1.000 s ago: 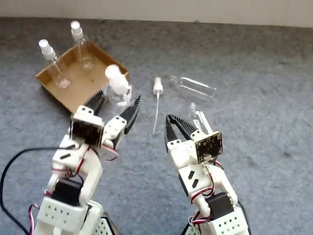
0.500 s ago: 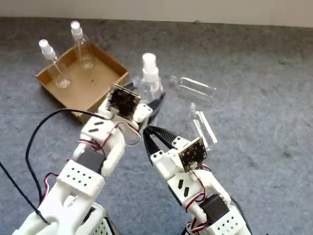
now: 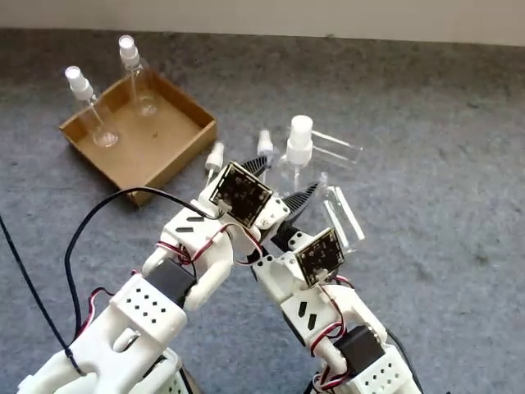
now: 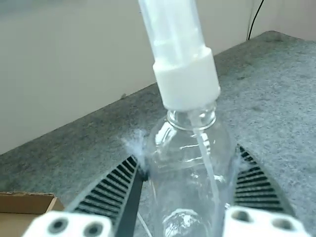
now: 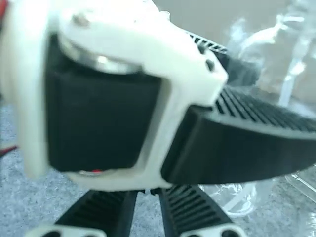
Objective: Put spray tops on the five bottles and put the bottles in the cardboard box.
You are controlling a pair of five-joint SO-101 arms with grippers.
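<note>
The left arm (image 5: 123,98) is sitting directly ahead of the right gripper's (image 5: 148,197) fingers, blocking their way forward. The bottle (image 4: 190,173) is filling the gap between the left gripper's (image 3: 285,177) fingers. Just beyond those fingertips a lying bottle (image 3: 336,148) is resting, with a second lying bottle (image 3: 343,212) to one side. A loose spray top (image 3: 215,156) and another spray top (image 3: 264,141) are lying on the other side. Farther that way the cardboard box (image 3: 176,164) is standing. Bare surface (image 3: 443,123) is stretching beyond the lying bottles.

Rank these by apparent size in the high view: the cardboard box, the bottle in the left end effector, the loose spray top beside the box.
1. cardboard box
2. bottle, though it is held up nearer the camera, which may inflate it
3. loose spray top, clearly the smallest
</note>
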